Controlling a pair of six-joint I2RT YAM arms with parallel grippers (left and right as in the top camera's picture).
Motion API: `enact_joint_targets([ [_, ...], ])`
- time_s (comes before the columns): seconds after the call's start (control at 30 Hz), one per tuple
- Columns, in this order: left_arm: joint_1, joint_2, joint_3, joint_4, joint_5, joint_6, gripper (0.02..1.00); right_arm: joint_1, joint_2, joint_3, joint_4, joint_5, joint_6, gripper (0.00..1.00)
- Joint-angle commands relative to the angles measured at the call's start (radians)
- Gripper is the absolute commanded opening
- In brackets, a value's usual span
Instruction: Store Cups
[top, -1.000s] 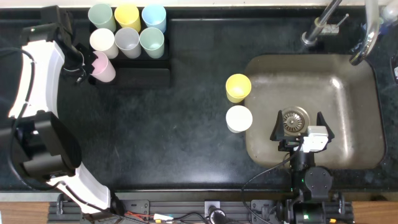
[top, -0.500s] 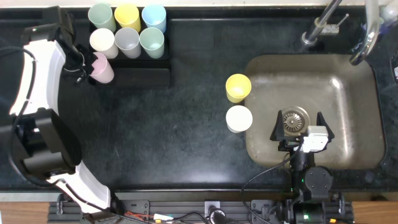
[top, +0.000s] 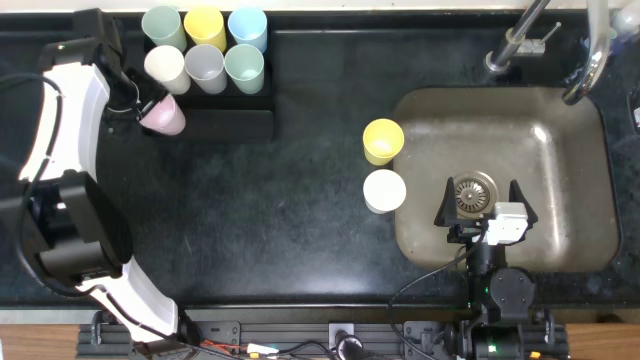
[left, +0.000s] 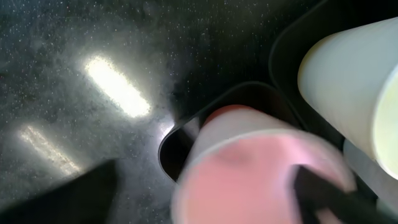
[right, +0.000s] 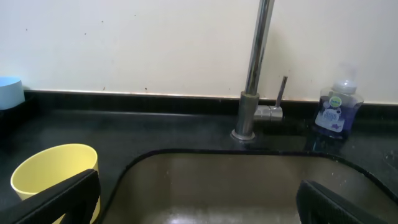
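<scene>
My left gripper (top: 143, 103) is opening around a pink cup (top: 164, 115), which sits tilted at the front left corner of the black cup rack (top: 232, 124). In the left wrist view the pink cup (left: 261, 168) rests tilted in a rack slot (left: 181, 144), next to a cream cup (left: 348, 87). Several cups stand in the rack's two back rows (top: 205, 64). A yellow cup (top: 383, 140) and a white cup (top: 384, 190) stand on the counter beside the sink. My right gripper (top: 478, 206) rests open over the sink floor, and the yellow cup (right: 53, 171) lies ahead of it.
The steel sink (top: 560, 130) fills the right side, with a drain (top: 474, 192), a faucet (right: 255, 74) behind it and a soap bottle (right: 337, 109) at its far corner. The dark counter (top: 280, 220) between rack and sink is open room.
The left gripper has shifted slightly and turned the pink cup more upright in the rack's front left slot. The right arm has not moved.
</scene>
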Motion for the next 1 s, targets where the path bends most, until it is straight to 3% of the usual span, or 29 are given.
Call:
enact_joint_targets([
  [0.03, -0.008, 0.003, -0.003, -0.019, 0.007, -0.007, 1.000, -0.002, -0.009, -0.014, 0.005, -0.005, 0.001, 0.998],
  [0.3, -0.016, -0.195, -0.003, -0.100, 0.039, 0.018, 1.000, -0.002, -0.009, -0.014, 0.005, -0.005, 0.001, 0.998],
  [0.47, -0.101, -0.358, 0.014, -0.091, 0.058, 0.031, 1.000, -0.002, -0.009, -0.014, 0.005, -0.005, 0.001, 0.998],
  [0.6, -0.284, -0.391, 0.043, -0.084, 0.019, 0.031, 1.000, -0.002, -0.009, -0.014, 0.006, -0.005, 0.001, 0.996],
  [0.83, -0.726, -0.288, 0.043, 0.043, -0.136, 0.031, 1.000, -0.002, -0.009, -0.014, 0.005, -0.005, 0.001, 0.998],
  [1.0, -0.919, -0.156, 0.048, 0.135, -0.127, 0.026, 1.000, -0.002, -0.009, -0.014, 0.005, -0.005, 0.001, 0.996],
])
